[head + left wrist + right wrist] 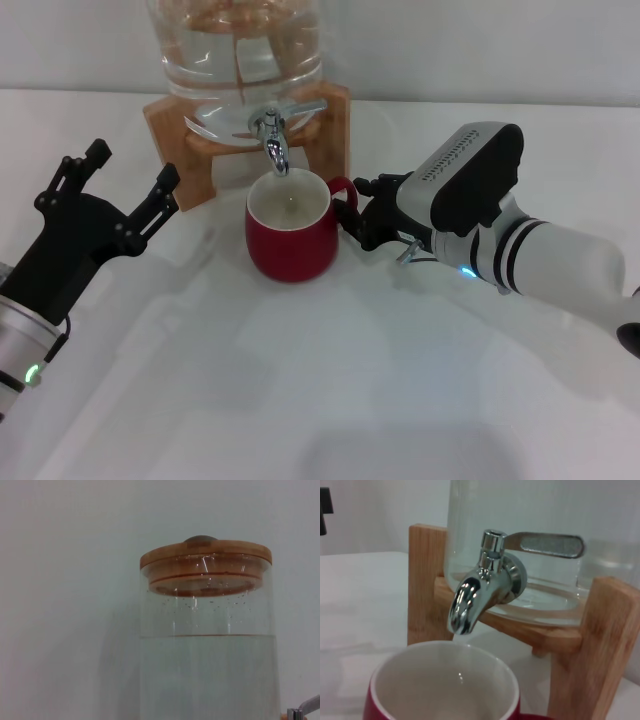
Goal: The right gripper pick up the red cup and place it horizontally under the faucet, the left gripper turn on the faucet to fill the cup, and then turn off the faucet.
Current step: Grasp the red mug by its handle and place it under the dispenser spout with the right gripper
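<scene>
Red cup (291,235) first: your right gripper (352,218) has its jaws at the cup's loop handle, on the side away from your left arm, and you cannot tell from any view whether they are clamped on it or merely beside it. The cup stands upright on the white table (330,380), its cream inside open to the top, directly under the downturned spout of the faucet (274,140). In the right wrist view the spout tip hangs just above the far rim with a small gap, and the chrome lever lies level, pointing sideways along the glass jar (240,50).

Your left gripper (112,185) hovers with its jaws spread apart, near the wooden stand (330,120) on the left but touching nothing. Open table lies between it and the cup. The stand's near post sits close behind the cup, so room at the back edge is tight; toward you and to both sides of the cup the table is open. The left wrist view shows the jar's wooden lid (206,560), with the waterline below it.
</scene>
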{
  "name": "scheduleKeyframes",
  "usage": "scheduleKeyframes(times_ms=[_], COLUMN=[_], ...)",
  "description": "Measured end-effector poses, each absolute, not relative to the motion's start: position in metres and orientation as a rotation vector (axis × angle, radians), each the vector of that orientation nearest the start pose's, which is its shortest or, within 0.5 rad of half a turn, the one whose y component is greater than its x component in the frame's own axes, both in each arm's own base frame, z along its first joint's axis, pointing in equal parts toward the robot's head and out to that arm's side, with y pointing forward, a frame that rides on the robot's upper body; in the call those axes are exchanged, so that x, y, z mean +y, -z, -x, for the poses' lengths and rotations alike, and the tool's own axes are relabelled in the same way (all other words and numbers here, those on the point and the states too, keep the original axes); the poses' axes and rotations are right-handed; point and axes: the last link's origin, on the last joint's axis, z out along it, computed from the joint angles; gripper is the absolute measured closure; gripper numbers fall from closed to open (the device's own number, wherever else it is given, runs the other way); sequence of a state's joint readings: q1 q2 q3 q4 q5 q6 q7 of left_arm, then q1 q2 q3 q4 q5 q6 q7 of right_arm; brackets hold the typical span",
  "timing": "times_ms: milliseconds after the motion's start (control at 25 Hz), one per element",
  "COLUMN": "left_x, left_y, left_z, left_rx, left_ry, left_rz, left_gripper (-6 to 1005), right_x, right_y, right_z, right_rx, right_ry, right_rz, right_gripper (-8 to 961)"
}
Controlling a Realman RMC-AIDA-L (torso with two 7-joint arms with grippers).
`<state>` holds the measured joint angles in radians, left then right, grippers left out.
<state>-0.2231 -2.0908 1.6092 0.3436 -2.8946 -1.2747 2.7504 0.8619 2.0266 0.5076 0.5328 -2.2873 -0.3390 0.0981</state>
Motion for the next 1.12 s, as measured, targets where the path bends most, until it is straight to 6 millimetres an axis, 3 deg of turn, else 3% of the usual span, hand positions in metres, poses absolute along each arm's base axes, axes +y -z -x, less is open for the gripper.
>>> scheduleKeyframes(times_ms=[1120], left_x=[0.2857], left_y=[0.0170], left_z=[0.3159], left_rx=[-0.436], left_ry=[0.874], left_rz=[1.822], left_gripper=[127], right_x=[0.3903], right_y=[0.1356], right_z=[-0.1767], right_rx=[0.396], right_ry=[-0.389], right_rz=[2.363], right_gripper=[579])
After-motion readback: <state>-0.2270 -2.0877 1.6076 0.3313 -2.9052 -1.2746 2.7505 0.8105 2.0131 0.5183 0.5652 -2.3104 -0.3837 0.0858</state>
